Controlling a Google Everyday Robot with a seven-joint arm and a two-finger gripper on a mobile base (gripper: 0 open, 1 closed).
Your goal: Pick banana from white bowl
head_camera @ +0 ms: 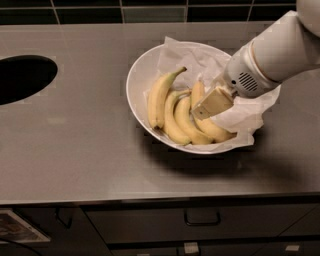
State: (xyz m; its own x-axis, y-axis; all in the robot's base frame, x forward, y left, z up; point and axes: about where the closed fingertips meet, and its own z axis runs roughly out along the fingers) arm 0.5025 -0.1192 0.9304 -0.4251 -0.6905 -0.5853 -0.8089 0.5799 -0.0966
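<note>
A large white bowl (137, 75) stands on the steel counter, lined with crumpled white paper (192, 60). Several bananas lie in it. The long deep-yellow banana (212, 130) lies at the right of the pile, curving from the middle of the bowl to its front right. My gripper (204, 110) reaches down from the right on the white arm (272, 60) and sits right over the upper part of this banana, hiding some of it. A paler banana with a greenish stem (157, 97) lies at the left, and two shorter joined bananas (177, 120) lie between them.
A dark oval opening (22, 77) is set into the counter at the far left. A dark tiled wall (150, 9) runs along the back. Drawer fronts with a handle (202, 218) lie below the counter's front edge.
</note>
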